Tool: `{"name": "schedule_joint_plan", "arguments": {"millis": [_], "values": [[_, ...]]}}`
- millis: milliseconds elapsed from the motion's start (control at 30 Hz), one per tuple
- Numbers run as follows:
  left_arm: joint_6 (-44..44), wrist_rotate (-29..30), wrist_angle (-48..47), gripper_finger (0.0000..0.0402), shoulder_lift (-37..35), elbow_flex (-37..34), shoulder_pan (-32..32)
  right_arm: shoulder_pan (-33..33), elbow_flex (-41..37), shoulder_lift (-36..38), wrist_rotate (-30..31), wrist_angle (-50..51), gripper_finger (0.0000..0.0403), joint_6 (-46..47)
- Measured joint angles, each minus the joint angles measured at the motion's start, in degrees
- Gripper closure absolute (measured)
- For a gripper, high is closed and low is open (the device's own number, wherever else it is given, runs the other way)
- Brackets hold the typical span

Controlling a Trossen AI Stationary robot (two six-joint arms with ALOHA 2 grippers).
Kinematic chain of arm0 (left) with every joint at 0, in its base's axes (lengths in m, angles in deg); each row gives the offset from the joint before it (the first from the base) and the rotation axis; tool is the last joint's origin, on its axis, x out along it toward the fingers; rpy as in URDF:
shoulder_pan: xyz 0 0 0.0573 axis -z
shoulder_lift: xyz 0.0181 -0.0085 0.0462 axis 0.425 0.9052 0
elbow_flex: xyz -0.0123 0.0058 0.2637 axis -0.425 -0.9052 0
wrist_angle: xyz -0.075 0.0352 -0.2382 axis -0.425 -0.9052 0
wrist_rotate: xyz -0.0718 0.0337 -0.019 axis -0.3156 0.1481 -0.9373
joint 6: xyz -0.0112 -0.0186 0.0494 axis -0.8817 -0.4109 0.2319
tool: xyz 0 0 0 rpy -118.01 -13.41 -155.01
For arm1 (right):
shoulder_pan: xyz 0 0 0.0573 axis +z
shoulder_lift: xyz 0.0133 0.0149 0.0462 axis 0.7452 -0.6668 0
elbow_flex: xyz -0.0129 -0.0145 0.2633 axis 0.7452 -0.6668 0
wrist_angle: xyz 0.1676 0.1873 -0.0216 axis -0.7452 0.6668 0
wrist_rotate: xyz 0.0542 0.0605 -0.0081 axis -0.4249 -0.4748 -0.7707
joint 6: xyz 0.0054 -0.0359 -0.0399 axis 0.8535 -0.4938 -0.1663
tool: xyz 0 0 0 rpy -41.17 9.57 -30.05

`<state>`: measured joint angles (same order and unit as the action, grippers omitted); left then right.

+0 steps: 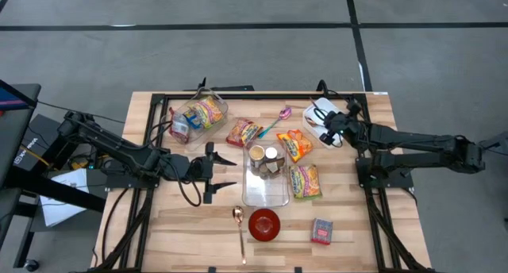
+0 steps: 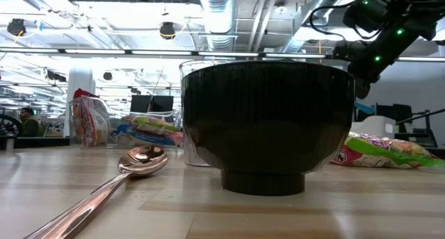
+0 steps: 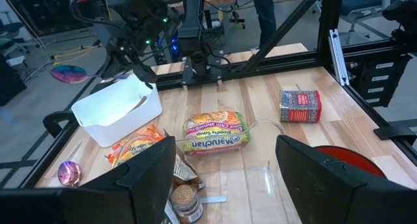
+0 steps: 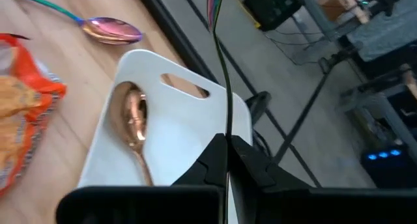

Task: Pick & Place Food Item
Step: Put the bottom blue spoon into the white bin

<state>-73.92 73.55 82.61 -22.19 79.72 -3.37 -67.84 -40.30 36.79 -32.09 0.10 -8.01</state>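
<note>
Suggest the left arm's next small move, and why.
Probably ease the left gripper forward toward the clear container: its fingers are open, nothing between them, and it sits just short of the container's side, with the noodle packet beyond.

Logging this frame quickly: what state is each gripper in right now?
Left gripper: open, holding nothing, beside the clear tray.
Right gripper: shut, holding a rainbow-coloured spoon by its handle, over the white bin.

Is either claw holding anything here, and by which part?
The right claw holds a rainbow-coloured spoon by its handle. The left claw is open beside the clear plastic container; the right claw is shut on the spoon above the white plastic bin.
</note>
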Motion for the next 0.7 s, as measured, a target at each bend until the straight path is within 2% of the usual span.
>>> {"name": "schedule_joint_plan", "arguments": {"millis": [500,700], "values": [[-0.02,0.01,-0.04,0.0144,0.0,0.0,0.0,-6.65,-1.07,-0.02,-1.75,-0.36,0.0403,2.56],[-0.03,0.02,-0.04,0.0144,0.0,0.0,0.0,-7.19,-2.52,-0.13,-2.7,-2.33,0.0403,2.65]]}}
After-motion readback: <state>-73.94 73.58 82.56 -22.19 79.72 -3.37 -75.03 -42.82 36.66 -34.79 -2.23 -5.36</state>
